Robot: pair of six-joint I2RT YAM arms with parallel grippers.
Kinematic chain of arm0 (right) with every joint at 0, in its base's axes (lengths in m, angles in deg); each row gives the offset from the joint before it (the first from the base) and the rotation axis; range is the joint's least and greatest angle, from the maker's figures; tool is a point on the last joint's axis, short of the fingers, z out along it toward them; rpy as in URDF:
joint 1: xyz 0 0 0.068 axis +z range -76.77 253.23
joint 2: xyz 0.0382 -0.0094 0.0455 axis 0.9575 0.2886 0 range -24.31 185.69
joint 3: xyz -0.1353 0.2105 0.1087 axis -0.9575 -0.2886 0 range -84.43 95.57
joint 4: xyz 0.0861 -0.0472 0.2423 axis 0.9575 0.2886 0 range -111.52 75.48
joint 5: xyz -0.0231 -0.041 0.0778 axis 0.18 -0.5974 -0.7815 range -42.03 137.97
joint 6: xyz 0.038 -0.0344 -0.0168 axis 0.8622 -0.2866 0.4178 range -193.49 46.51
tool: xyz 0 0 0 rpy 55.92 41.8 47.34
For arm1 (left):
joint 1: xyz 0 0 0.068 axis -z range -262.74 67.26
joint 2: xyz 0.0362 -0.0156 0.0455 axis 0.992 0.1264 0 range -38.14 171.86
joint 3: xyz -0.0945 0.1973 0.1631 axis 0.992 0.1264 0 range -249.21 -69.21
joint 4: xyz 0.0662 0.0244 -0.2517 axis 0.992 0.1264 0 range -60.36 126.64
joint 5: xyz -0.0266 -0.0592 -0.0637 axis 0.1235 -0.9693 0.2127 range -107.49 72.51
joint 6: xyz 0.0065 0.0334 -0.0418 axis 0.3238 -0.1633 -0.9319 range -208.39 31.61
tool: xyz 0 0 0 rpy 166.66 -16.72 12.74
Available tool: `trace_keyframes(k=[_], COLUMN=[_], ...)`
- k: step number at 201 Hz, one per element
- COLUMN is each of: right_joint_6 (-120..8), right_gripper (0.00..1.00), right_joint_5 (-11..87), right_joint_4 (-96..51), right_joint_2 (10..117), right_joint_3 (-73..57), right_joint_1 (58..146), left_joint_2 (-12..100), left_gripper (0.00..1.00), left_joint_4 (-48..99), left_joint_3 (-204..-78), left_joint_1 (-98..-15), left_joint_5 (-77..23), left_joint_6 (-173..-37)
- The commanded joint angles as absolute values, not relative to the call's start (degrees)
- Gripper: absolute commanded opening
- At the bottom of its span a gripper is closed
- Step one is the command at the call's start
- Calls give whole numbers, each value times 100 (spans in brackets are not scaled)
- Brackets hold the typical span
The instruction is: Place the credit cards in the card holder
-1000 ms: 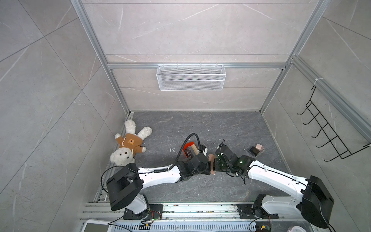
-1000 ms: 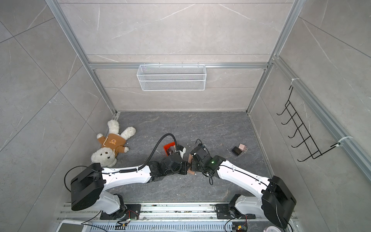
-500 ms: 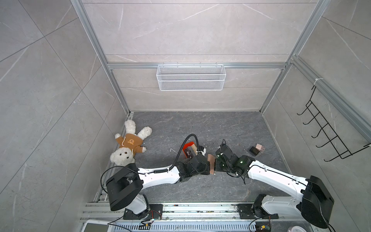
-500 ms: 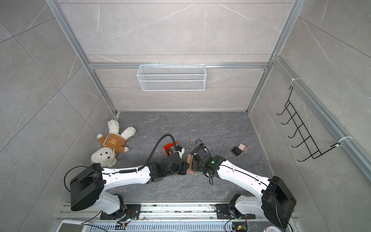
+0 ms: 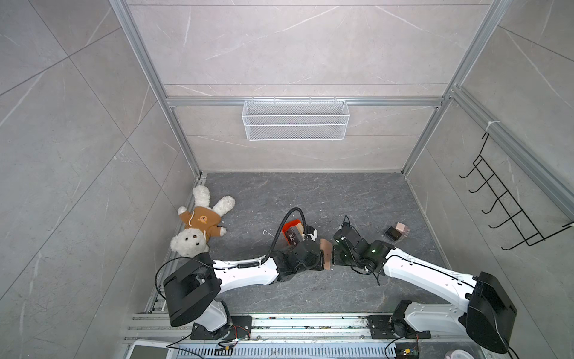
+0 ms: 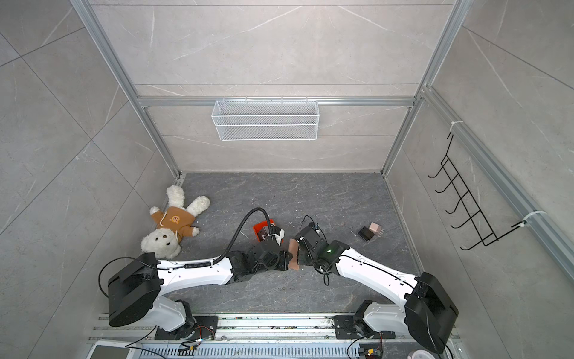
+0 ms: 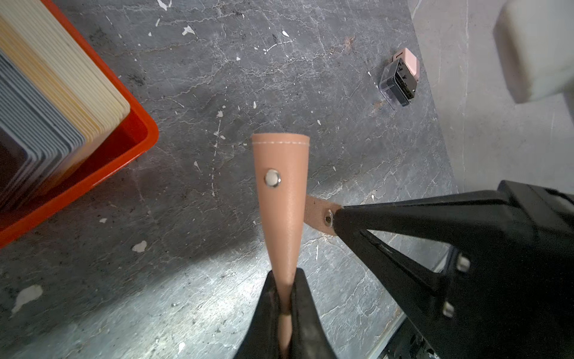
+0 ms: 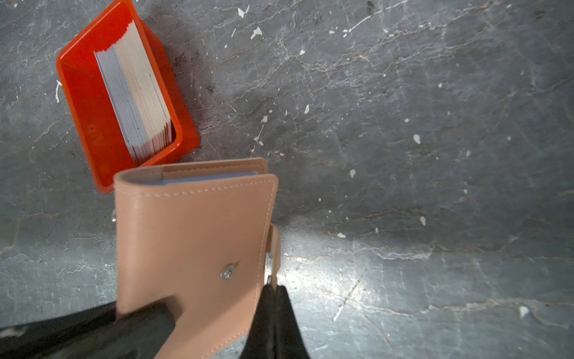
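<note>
card holder (image 7: 281,202) is pinched by one cover edge between the closed jaws of the left end effector (image 7: 284,279), and the right end effector (image 8: 273,290) is closed on its snap tab (image 8: 275,245). it is folded and held between both arms over the counter (image 8: 403,155). it sits just beside the orange-red tray (image 8: 102,146), where the credit cards (image 8: 136,93) stand on edge.

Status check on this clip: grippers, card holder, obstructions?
Left gripper shut on pinkish-tan leather-look card holder edge. Right gripper shut on its snap tab. Thin black and pale credit cards stand in orange-red plastic tray. No obstruction seen.
</note>
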State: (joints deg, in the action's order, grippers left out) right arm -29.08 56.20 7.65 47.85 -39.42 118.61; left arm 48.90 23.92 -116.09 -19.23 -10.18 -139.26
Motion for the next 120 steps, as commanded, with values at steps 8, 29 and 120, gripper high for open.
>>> trace_keyframes(k=[8, 29, 120], right_joint_6=[-2828, -2805, -2814], right_gripper=[1, 1, 0], right_joint_5=[5788, 5790, 5652], right_joint_4=[887, 899, 759], right_joint_2=[4658, 4647, 4801], right_joint_3=[-3882, -3921, -3866], right_joint_1=[11911, 11947, 12327], left_joint_2=[4966, 5006, 4827], left_gripper=[9, 9, 22], left_joint_4=[2047, 1921, 1569], left_joint_3=[-11489, -11357, -10487], left_joint_1=[-1900, -1902, -1902], left_joint_5=[-1037, -1054, -958], left_joint_6=[-14357, -14573, -15426])
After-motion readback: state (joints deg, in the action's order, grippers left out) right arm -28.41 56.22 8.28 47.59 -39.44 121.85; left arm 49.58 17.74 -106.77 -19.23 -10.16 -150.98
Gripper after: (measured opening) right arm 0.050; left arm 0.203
